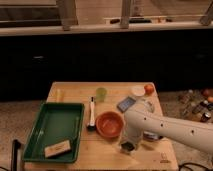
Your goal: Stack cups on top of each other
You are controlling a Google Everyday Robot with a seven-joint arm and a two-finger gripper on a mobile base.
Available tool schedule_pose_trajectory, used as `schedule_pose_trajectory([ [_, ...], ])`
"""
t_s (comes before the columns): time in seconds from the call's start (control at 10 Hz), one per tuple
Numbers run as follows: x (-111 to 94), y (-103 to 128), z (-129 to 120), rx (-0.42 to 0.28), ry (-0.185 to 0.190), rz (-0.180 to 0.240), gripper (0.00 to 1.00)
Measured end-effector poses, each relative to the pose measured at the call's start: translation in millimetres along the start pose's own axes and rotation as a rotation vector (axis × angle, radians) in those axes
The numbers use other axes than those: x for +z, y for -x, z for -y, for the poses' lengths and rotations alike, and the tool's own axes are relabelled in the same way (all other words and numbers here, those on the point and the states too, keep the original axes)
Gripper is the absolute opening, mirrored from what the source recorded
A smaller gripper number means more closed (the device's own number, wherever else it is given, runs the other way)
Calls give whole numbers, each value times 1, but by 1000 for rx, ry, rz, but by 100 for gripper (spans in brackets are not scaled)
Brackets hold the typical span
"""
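Observation:
The translucent yellow-green tumbler [101, 94] stands upright at the back middle of the wooden table [100, 155]. I cannot pick out the dark grey metallic cup; it may be hidden behind my arm. My white arm [165, 129] reaches in from the right. My gripper [127, 146] points down near the table's front edge, just right of the wide orange bowl [110, 124] and well in front of the tumbler.
A green tray [47, 120] holding a tan block [56, 148] fills the table's left side. A brush [91, 114] lies left of the bowl. A blue-grey pad [126, 104], a white lid [137, 90] and an orange ball [149, 89] sit back right. Bottles [197, 102] stand on the floor at right.

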Motion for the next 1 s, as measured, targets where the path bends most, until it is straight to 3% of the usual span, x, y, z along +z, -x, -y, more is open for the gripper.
schedule_pose_trajectory([
  [1.0, -42, -13, 6, 15, -25, -32, 0],
])
